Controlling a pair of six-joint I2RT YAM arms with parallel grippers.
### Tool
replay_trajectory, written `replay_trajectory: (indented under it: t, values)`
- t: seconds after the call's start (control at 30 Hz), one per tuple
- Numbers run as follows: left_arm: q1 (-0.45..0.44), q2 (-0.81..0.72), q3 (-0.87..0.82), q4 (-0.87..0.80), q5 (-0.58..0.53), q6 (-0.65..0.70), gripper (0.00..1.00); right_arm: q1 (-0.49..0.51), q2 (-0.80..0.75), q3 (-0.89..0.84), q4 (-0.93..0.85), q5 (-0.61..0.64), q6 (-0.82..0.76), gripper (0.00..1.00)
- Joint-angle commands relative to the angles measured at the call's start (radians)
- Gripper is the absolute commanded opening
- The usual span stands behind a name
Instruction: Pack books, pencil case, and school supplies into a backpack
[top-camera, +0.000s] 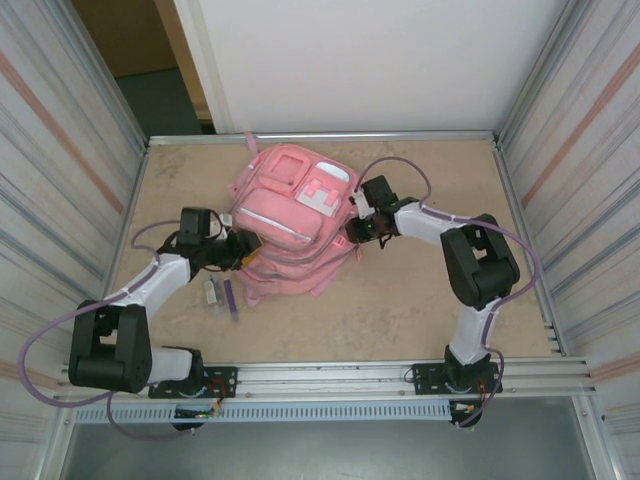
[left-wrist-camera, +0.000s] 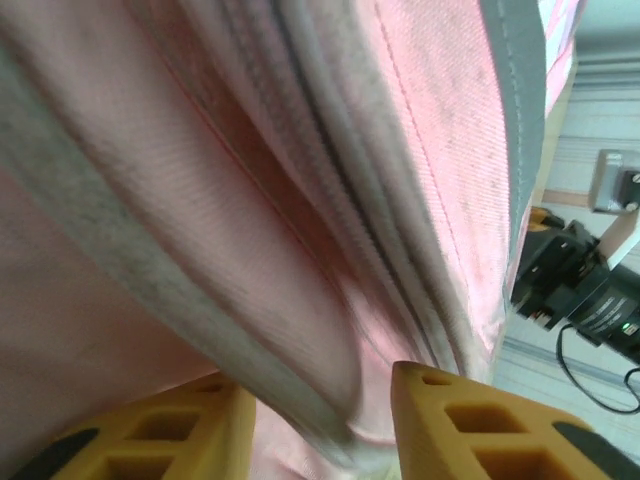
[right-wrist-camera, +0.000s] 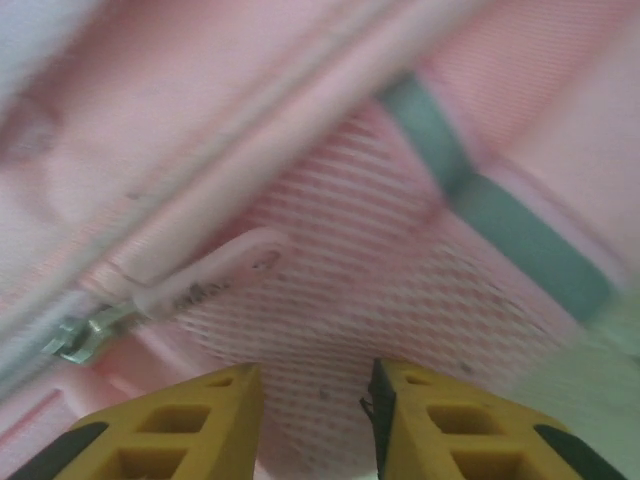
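The pink backpack (top-camera: 290, 215) lies in the middle of the table, its white-grey patch (top-camera: 322, 193) facing up. My left gripper (top-camera: 248, 250) is at the backpack's lower left side. In the left wrist view it (left-wrist-camera: 322, 400) is open, its yellow fingers apart around a loose fold of pink fabric (left-wrist-camera: 300, 260). My right gripper (top-camera: 352, 232) is against the backpack's right side. It (right-wrist-camera: 315, 385) is open too, with the pink mesh pocket (right-wrist-camera: 400, 280) bulging between the fingers and a metal zipper pull (right-wrist-camera: 80, 335) to their left. A purple pen (top-camera: 230, 297) and a small grey-white piece (top-camera: 211, 291) lie by the left arm. The books and the pencil case are out of view.
Striped curtains close in the table on the left and right, and a rail (top-camera: 330, 378) runs along the near edge. Bare tabletop (top-camera: 400, 310) stretches in front of the backpack. The right arm's black wrist (left-wrist-camera: 580, 290) appears past the backpack in the left wrist view.
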Motion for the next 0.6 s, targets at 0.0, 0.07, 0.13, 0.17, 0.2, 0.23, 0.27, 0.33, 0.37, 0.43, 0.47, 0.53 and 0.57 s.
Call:
replay_trajectory:
  t: [0.0, 0.07, 0.13, 0.17, 0.2, 0.23, 0.27, 0.33, 0.37, 0.43, 0.47, 0.53, 0.57]
  values:
    - [-0.004, -0.041, 0.038, -0.102, 0.0, 0.029, 0.45, 0.015, -0.134, -0.045, -0.023, 0.122, -0.003, 0.37]
    - [0.001, -0.084, 0.036, -0.17, -0.041, 0.023, 0.47, 0.035, -0.204, -0.067, -0.018, 0.176, -0.016, 0.39]
    - [0.022, -0.13, 0.028, -0.208, -0.05, -0.007, 0.47, 0.061, -0.279, -0.087, -0.015, 0.25, -0.029, 0.4]
    - [0.034, -0.149, 0.03, -0.218, -0.047, -0.029, 0.47, 0.076, -0.316, -0.099, -0.004, 0.297, -0.029, 0.41]
    - [0.039, -0.165, 0.038, -0.221, -0.047, -0.043, 0.47, 0.093, -0.356, -0.113, 0.019, 0.343, -0.03, 0.42]
    - [0.036, -0.179, 0.053, -0.234, -0.062, -0.05, 0.47, 0.104, -0.386, -0.128, 0.042, 0.38, -0.029, 0.42]
    - [0.03, -0.187, 0.075, -0.253, -0.084, -0.055, 0.47, 0.118, -0.419, -0.147, 0.076, 0.416, -0.031, 0.43]
    - [0.014, -0.19, 0.114, -0.283, -0.148, -0.072, 0.48, 0.134, -0.474, -0.173, 0.128, 0.453, -0.039, 0.51]
    - [0.009, -0.188, 0.124, -0.286, -0.171, -0.095, 0.48, 0.134, -0.498, -0.184, 0.156, 0.462, -0.033, 0.55]
    - [0.004, -0.17, 0.136, -0.252, -0.175, -0.136, 0.48, 0.121, -0.525, -0.198, 0.2, 0.415, -0.074, 0.6]
    - [0.001, -0.152, 0.142, -0.235, -0.176, -0.145, 0.48, 0.103, -0.528, -0.21, 0.231, 0.356, -0.084, 0.66]
    - [-0.012, -0.108, 0.166, -0.224, -0.191, -0.148, 0.49, 0.046, -0.518, -0.201, 0.217, 0.213, -0.001, 1.0]
    - [-0.016, -0.082, 0.177, -0.204, -0.191, -0.157, 0.49, -0.001, -0.504, -0.18, 0.184, 0.053, 0.031, 1.0]
